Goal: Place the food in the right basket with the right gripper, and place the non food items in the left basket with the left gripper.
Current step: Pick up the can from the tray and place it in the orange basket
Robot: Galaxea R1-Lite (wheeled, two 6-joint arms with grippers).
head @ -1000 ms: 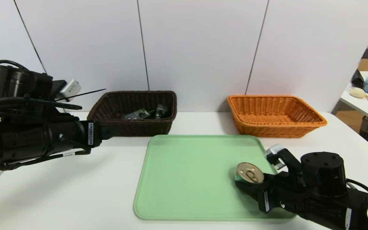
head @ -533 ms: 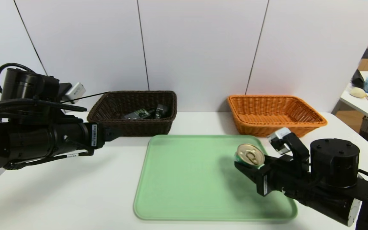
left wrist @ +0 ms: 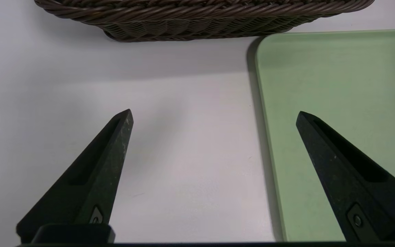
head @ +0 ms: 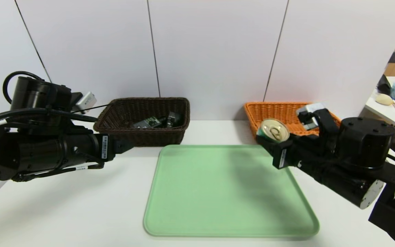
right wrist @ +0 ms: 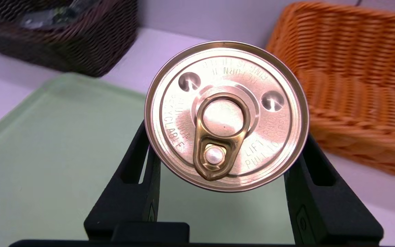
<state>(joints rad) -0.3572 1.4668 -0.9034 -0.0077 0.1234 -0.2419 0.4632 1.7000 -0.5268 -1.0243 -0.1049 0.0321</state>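
Right wrist view: the can [right wrist: 226, 116] shows 1 gold pull-tab [right wrist: 219, 137].

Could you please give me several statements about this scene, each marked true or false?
1. The round tin can is held in the right gripper. True.
2. The left gripper holds a glass cup. False: its jaws are open with nothing between them.
3. The orange basket already contains the can. False: the can is up in the right gripper's jaws.
4. The dark brown basket has items inside. True.
5. The green tray bears a bottle. False: nothing lies on it.
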